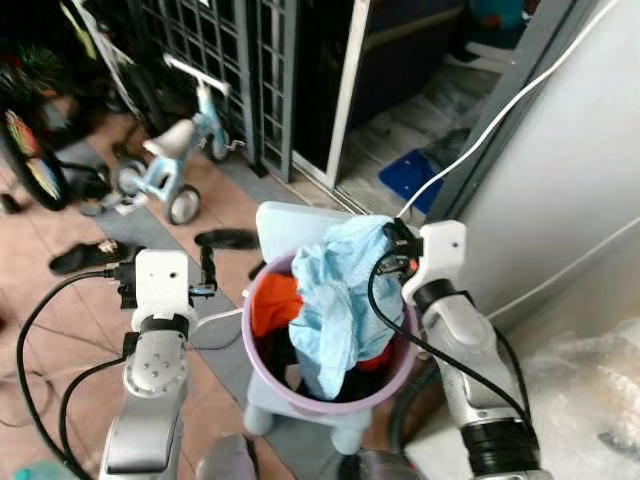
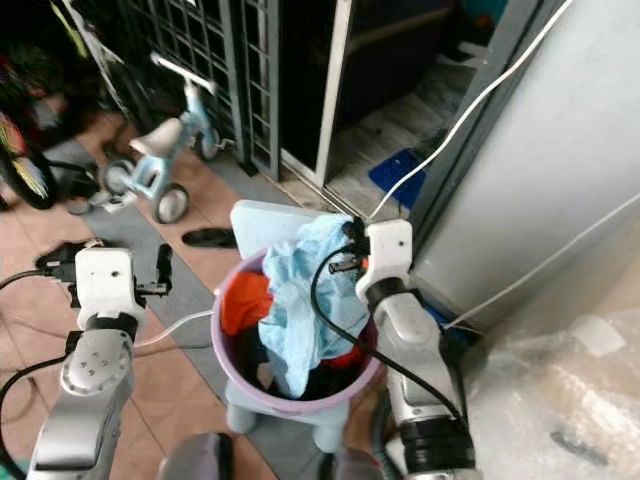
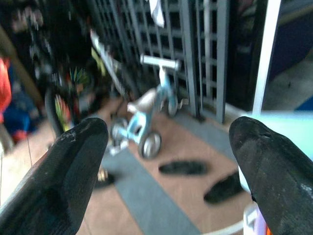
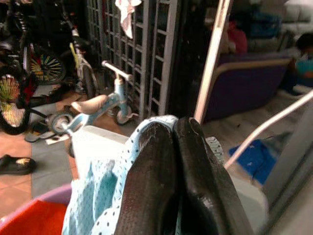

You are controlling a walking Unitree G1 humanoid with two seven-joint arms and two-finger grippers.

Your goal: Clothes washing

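- Fingers (image 4: pixel 161 181) of the right gripper (image 1: pixel 392 250): pressed together, pinching a fold of the light blue cloth (image 1: pixel 335 300) at its upper edge.
- Light blue cloth: dotted mesh fabric, lifted at the pinched corner, the rest draping down into the bucket (image 1: pixel 300 395) over the other laundry.
- Bucket: pale purple, round, standing on a light blue stool (image 1: pixel 285 222) whose back rises behind it; holds an orange garment (image 1: pixel 272 303) on the robot's left side and dark clothing beneath.
- Fingers (image 3: pixel 63 181) of the left gripper (image 1: pixel 205 272): spread wide apart, holding nothing, raised just beside the bucket's left rim.
- Floor beyond the left gripper: terracotta tiles with a band of grey tiles (image 1: pixel 150 225), black sandals (image 1: pixel 225 238) and a small light blue tricycle (image 1: pixel 175 150).
- Background: dark metal gate (image 1: pixel 230 60), open doorway with a blue mat (image 1: pixel 410 175) inside.
- Robot's right side: grey wall (image 1: pixel 560 180) with a white cable (image 1: pixel 500 110) running along it.
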